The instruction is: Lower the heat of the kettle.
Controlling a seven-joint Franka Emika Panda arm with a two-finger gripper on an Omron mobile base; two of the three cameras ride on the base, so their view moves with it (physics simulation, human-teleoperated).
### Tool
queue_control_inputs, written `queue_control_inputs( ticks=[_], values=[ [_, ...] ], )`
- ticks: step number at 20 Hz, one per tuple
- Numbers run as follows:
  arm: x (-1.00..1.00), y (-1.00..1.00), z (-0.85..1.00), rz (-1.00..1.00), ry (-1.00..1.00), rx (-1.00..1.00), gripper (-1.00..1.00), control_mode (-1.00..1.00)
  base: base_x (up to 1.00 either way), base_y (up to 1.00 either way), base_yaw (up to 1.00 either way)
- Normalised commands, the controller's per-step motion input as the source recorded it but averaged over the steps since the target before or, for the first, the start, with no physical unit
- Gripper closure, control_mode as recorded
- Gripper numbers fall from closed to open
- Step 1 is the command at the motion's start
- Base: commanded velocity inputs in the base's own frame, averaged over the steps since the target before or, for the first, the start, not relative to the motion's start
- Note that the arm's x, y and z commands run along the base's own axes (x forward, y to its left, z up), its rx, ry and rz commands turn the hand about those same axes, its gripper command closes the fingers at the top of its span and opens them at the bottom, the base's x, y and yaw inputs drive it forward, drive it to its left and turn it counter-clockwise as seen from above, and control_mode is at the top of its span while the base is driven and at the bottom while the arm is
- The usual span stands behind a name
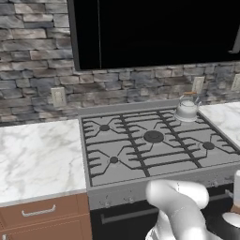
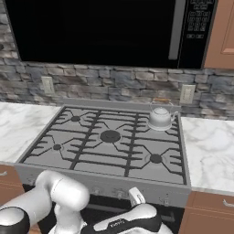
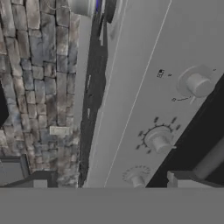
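Kettle point(image 1: 186, 108) sits at the stove's point(image 1: 154, 143) 1 o'clock burner; leave it. Its small, stiff knob point(image 3: 197, 84) needs a pinch across its rim. Gripper point(image 3: 105, 181) wide open, empty.

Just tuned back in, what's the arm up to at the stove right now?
The kettle sits on the back right burner of the stove. The arm has swung low in front of the range, and its claw is open, holding nothing, pointed at the control knobs on the stove's front panel. It is close to them but not touching any yet, so the heat has not been turned down so far as the pictures show.
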Motion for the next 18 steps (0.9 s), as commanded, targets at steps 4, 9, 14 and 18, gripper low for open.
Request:
queue_control_inputs(
  ticks=[4,9,14,18],
  values=[
    [0.18,-0.15,-0.19,0.04,0.00,0.00,-1.00,-1.00,0.00,0.00,0.00],
    [0.23,-0.05,-0.34,0.01,0.00,0.00,-1.00,-1.00,0.00,0.00,0.00],
    [0.24,0.00,-0.46,0.00,-0.01,0.00,-1.00,-1.00,0.00,0.00,0.00],
    [0.15,0.00,-0.38,0.00,-0.04,0.00,-1.00,-1.00,0.00,0.00,0.00]
  ],
)
